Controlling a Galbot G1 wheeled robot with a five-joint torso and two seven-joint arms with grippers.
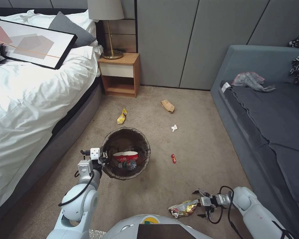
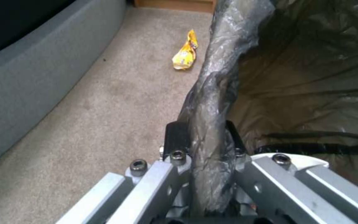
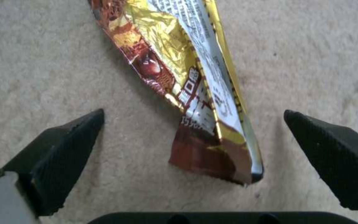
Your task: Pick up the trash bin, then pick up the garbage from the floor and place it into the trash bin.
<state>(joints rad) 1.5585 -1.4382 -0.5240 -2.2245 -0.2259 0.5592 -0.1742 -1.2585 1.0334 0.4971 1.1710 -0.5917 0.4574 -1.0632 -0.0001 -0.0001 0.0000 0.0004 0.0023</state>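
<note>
Straddling gold wrapper (image 3: 195,93) end, right gripper (image 3: 193,140) jaws open; left gripper (image 2: 204,140) jaws apparently clamping trash bin (image 1: 126,154) rim.

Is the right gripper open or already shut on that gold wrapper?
Open. The right gripper has its black fingertips spread on either side of the gold wrapper, which lies on the carpet between them, untouched.

Our arms (image 1: 79,199) are glossy white shells with rounded joints, each trailed by a looping black cable (image 1: 77,194). Our left gripper (image 2: 206,140) has silver bars studded with dark hex screws (image 2: 139,164) and black pads. Our right gripper (image 3: 193,140) carries black, textured, wedge-shaped fingertips (image 3: 69,137). Our torso top (image 1: 149,220) is white with a small yellow-green mark.
</note>
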